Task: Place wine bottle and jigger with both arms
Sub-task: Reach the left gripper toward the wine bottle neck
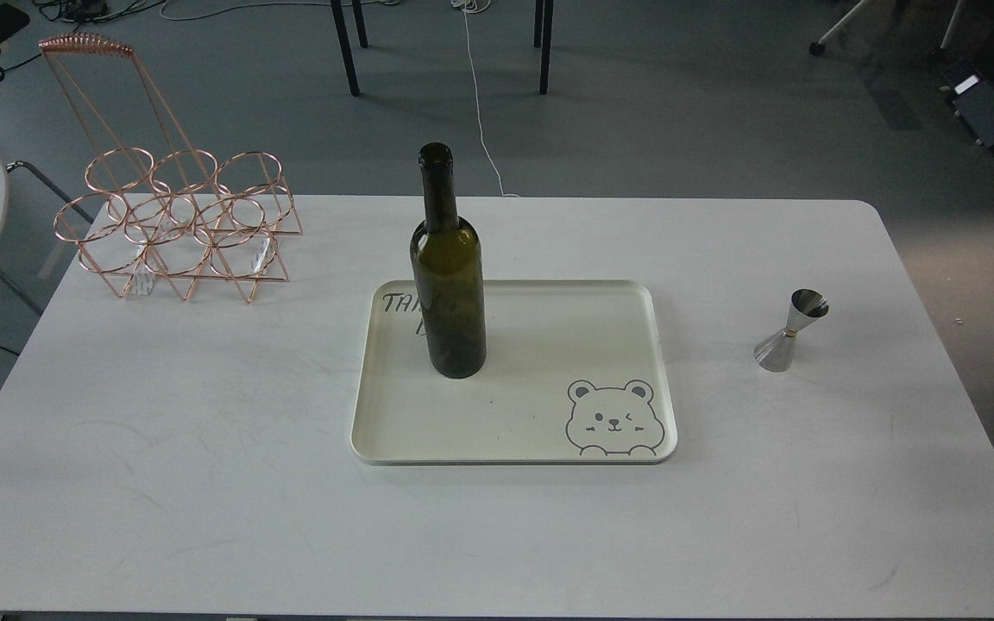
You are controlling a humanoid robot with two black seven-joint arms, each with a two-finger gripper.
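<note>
While the white counter fills most of the frame, the wine bottle stands upright in the left half of a cream tray at the centre of the picture, its base on the tray floor and its open mouth reaching up past the counter's far edge. It partly hides some dark handwriting in the tray's upper left corner, and a cartoon bear is printed in the tray's lower right corner. The jigger stands on the bare counter in the right part of the frame, well apart from the tray, leaning a little to the right as seen here, wider cone down. In the upper left of the frame a copper wire rack with ring-shaped holders and a tall handle sits on the counter near its far edge. Only part of each arm appears in the picture, so how either pair of jaws stands cannot be told.
</note>
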